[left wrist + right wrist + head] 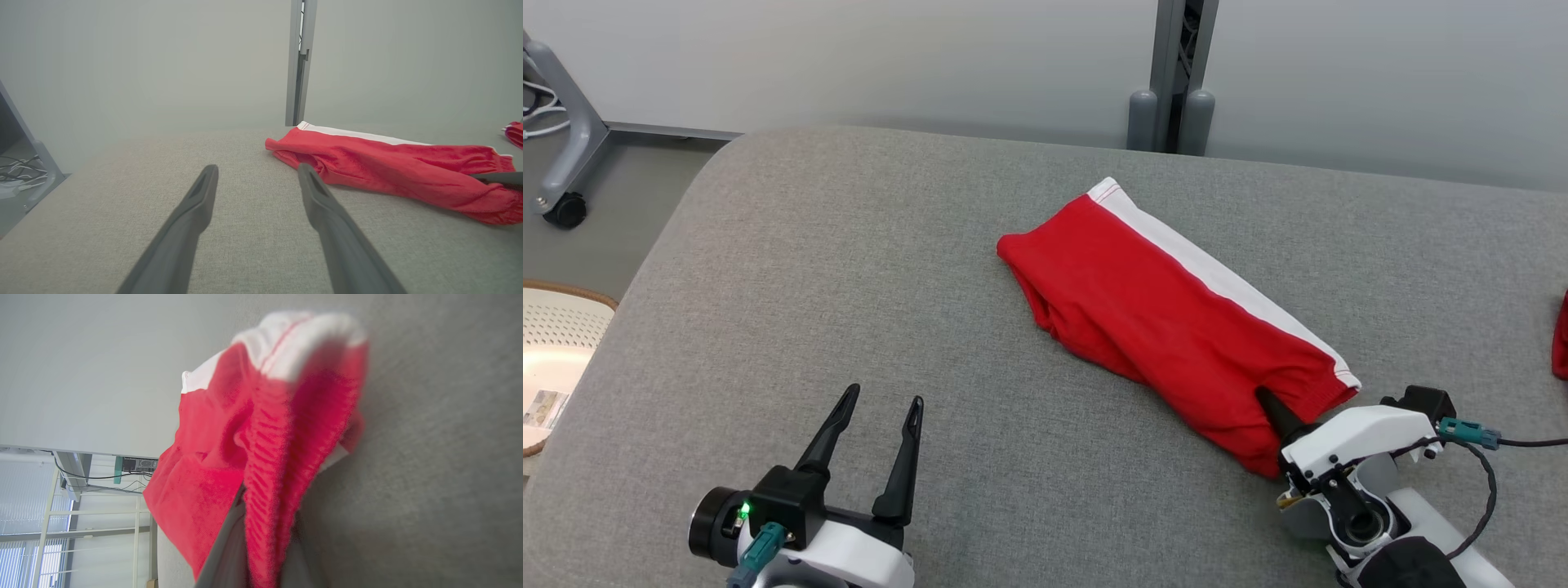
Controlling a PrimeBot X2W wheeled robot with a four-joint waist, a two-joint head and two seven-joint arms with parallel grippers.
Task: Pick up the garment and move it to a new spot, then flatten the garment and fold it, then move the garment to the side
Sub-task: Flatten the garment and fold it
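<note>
Quick one from the remote seat. The garment [1160, 310] is lying on the desk [849, 269], a bit right of centre, bunched into a long roll. Its long axis runs on a diagonal, with the far end up toward the middle of the desk and the near end down on my right side.

That near end is exactly where the right tool [1267, 402] sits. In the right wrist view the ribbed hem stands up as a ridge pinched between the two fingers [226, 551]. So I read it as closed on the cloth, at the very tip of the roll rather than mid-body.

The left tool [885, 394] is wide open with nothing in it, over bare desk and well apart from the garment. From there the garment lies ahead and off to the right, and its far end is the closest bit.

My take is that the right arm does the lift. Since the grip is at one tip of the long axis, the rest should trail out along that diagonal. For flattening, the left arm would have to reach forward-right to the other end. The pinch looks a bit thin and could slip.
</note>
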